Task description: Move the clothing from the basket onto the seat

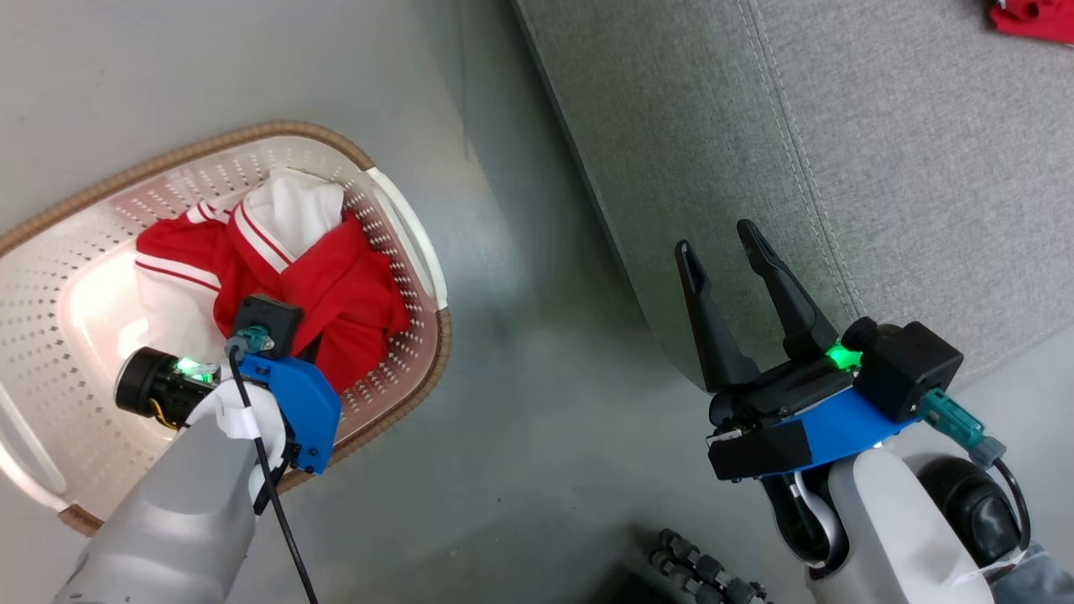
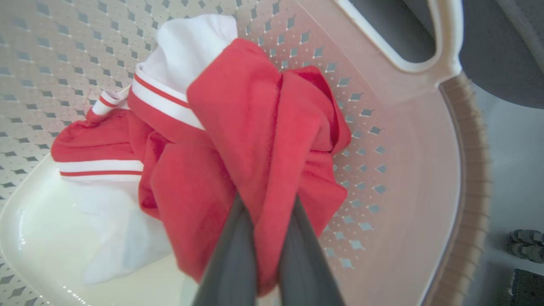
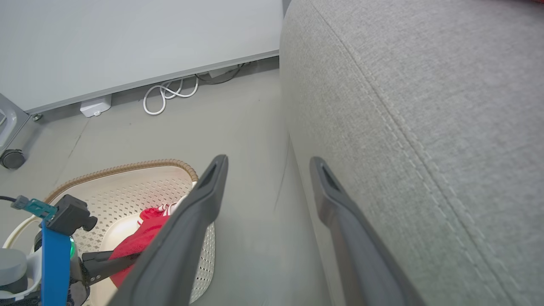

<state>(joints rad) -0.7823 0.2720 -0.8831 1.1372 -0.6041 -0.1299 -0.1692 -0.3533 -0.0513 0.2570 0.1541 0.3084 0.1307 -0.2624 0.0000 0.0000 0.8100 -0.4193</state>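
The basket stands on the floor at the left, cream with a brown rim. In it lies the clothing, crumpled red fabric with white panels and striped trim. My left gripper reaches down into the basket and is shut on a fold of the red clothing. In the head view its fingertips are buried in the fabric. My right gripper hangs open and holds nothing, just in front of the grey seat. Another red garment lies on the seat at the top right.
Bare grey floor runs between basket and seat. In the right wrist view, a pale partition panel stands behind the basket, with a coiled white cable and a caster wheel at its foot. A dark ribbed part shows bottom centre.
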